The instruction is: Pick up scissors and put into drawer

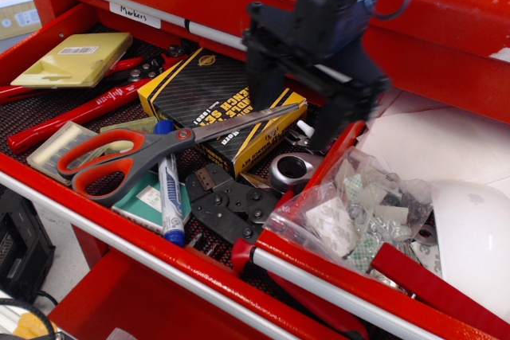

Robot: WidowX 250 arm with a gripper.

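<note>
Clutter is the main hazard here. The scissors (151,153) lie in the wider mesh-lined drawer (48,105), resting across a blue marker (170,197) and with the blades propped on the black and yellow wrench-set box (219,101). Their long axis runs from lower left to upper right: the orange-red and grey loops point toward the front left, the blade tips toward the right, ending near the hand. The hand (296,113) hangs above the box and blade tips, blurred, its two black fingers spread apart with nothing held between them.

Several failures can be judged likely. If the blades were grasped near the tips, the heavy handle end could swing down and the scissors could slip from the fingers. A descent over the pivot could be blocked by the box edge or the marker, which might be dragged along. During transfer to the paper-lined drawer (446,149), the long blades could catch on the red divider wall or on the plastic bag (358,212) lying at its front.
</note>
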